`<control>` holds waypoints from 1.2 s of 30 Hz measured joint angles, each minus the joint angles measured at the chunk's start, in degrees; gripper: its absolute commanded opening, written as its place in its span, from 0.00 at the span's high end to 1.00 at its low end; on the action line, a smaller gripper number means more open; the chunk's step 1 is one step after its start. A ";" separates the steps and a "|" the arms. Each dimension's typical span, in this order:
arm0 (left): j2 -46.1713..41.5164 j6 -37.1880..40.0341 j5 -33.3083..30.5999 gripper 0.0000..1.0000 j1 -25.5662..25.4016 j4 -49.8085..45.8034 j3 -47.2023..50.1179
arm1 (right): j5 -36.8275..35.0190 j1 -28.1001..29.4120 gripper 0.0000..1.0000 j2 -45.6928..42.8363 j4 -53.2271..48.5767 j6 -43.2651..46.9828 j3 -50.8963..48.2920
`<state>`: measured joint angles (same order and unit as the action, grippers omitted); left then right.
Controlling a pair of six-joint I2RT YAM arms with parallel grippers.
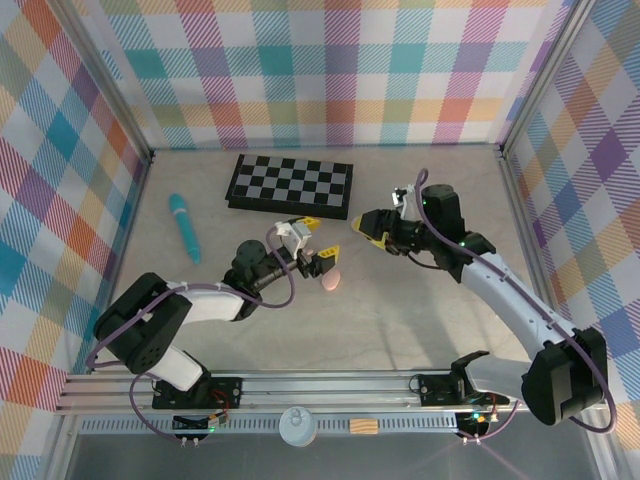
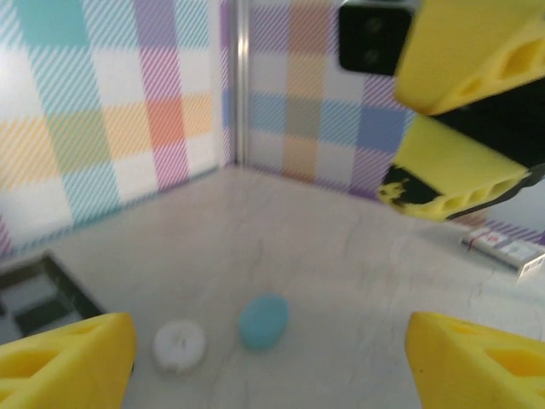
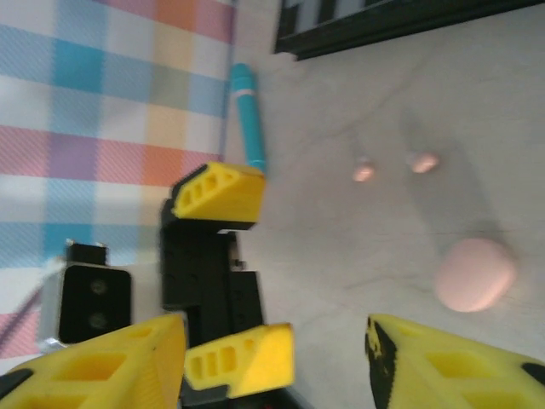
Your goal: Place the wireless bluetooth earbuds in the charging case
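Note:
Two tiny pale pink earbuds (image 3: 364,172) (image 3: 424,162) lie loose on the table in the right wrist view, a short way beyond a closed pink pebble-like case (image 3: 474,273) (image 1: 331,281). In the left wrist view a light blue oval case (image 2: 262,320) and a white round case (image 2: 179,345) lie side by side. My left gripper (image 1: 320,241) (image 2: 271,358) hovers open just above and left of the pink case, holding nothing. My right gripper (image 1: 368,230) (image 3: 277,349) faces it from the right, open and empty, their yellow fingers close together.
A folded chessboard (image 1: 290,185) lies at the back centre. A long teal stick (image 1: 184,227) (image 3: 248,115) rests at the left. Plaid walls close in the table on three sides. A small flat label-like item (image 2: 507,247) lies at the right in the left wrist view.

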<state>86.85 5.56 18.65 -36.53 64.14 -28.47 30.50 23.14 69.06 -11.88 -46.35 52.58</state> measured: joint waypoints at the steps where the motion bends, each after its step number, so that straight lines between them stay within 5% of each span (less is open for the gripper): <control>1: -0.52 -0.22 -1.09 0.12 0.00 -1.70 0.50 | -1.03 0.00 0.39 0.70 -0.68 1.16 -0.50; 9: -5.53 -5.60 -11.39 0.00 0.57 -6.97 7.48 | -7.52 1.49 0.36 12.28 -5.18 4.92 -1.70; 22: -26.86 -7.10 -20.81 0.00 0.74 -20.92 15.98 | -26.03 16.85 0.35 35.91 -23.74 -0.11 20.83; 36: -33.40 -5.07 -22.69 0.00 0.68 -28.57 18.58 | -29.18 18.91 0.41 46.40 -30.25 -8.94 30.97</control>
<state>53.45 0.49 -4.03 -35.86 35.57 -9.89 1.32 42.04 115.46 -42.13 -55.29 83.55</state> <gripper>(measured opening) 0.996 0.607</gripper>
